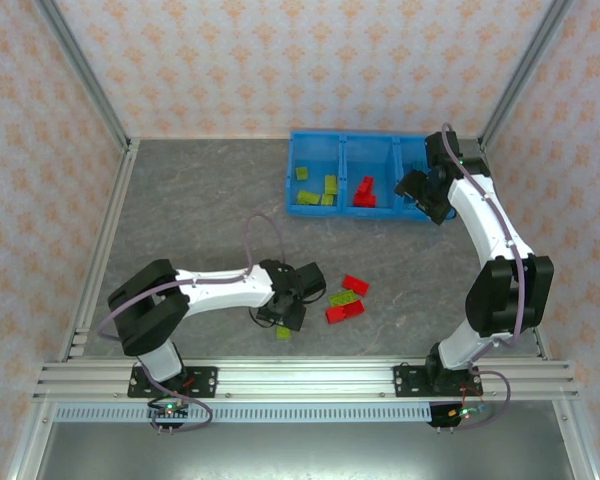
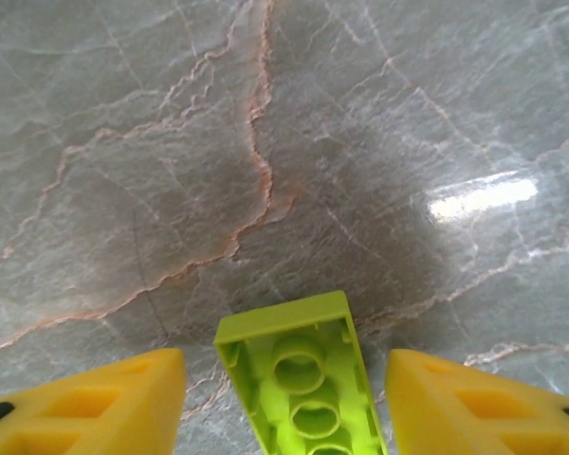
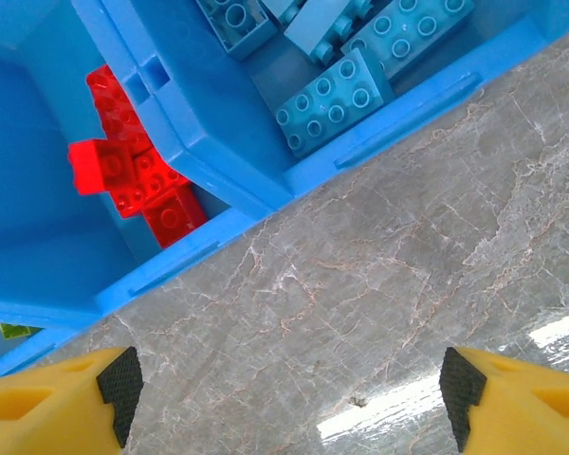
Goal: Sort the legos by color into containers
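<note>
A yellow-green lego [image 2: 299,379], hollow underside up, lies near the table's [image 1: 200,200] near edge between the left gripper's [image 2: 286,374] parted fingers, a gap on each side. Three red legos [image 1: 355,285] and another yellow-green one [image 1: 342,298] lie just beside it. The blue bin [image 1: 355,215] at the far edge holds yellow-green bricks [image 1: 315,190], red bricks [image 1: 365,192] and light-blue bricks [image 3: 360,85] in separate compartments. The right gripper [image 3: 289,389] gapes empty by its near wall. The table is grey marble, the walls [image 1: 280,60] floral.

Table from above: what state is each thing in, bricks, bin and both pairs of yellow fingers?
Yellow-green studded plastic brick: on the table, ungripped.
Left fingers: open, straddling that brick.
Right fingers: open, empty, beside the bin.
Bright blue three-compartment plastic bin: holds yellow-green, red, light blue bricks, sorted.
Three red plastic bricks: loose on the table.
</note>
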Motion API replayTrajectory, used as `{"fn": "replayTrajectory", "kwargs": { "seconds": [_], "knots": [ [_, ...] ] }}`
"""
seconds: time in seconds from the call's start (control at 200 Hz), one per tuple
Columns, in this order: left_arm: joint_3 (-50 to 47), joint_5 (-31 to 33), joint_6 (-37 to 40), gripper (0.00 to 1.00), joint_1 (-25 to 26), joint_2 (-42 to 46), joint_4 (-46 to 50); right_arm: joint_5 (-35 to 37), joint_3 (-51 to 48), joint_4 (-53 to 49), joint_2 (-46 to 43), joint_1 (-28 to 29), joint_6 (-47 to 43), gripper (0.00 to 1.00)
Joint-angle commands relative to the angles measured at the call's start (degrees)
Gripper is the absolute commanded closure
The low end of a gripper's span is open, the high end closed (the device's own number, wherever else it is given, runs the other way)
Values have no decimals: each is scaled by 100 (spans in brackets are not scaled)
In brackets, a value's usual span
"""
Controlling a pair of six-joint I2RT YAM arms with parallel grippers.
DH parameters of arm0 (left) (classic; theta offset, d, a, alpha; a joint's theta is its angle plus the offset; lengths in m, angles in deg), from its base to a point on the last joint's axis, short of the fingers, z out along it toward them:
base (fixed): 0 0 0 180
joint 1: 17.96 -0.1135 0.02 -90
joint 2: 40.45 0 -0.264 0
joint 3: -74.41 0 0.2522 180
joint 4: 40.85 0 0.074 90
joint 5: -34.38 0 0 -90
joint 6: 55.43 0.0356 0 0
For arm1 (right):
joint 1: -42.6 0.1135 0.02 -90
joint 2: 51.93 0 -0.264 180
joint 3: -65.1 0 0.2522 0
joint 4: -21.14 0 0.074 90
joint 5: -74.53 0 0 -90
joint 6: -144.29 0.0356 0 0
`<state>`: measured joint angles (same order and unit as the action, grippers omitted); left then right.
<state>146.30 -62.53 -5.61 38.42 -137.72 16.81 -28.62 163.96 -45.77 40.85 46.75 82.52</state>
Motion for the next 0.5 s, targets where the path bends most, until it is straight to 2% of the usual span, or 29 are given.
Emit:
{"fn": "replayTrajectory", "kwargs": {
  "seconds": [0.0,0.11,0.285,0.495],
  "knots": [
    [97,-233,-3,48,-167,-131,3,86,126,-208,-40,8,-83,16],
    [-20,-481,-6,57,-292,-146,-144,137,51,-204,-127,8,-81,16],
    [-2,-403,-32,69,-311,-68,-101,-59,6,-355,-275,46,-223,16],
    [586,-31,131,73,-596,497,-18,-621,-369,-679,-900,475,-433,16]
  ]
}}
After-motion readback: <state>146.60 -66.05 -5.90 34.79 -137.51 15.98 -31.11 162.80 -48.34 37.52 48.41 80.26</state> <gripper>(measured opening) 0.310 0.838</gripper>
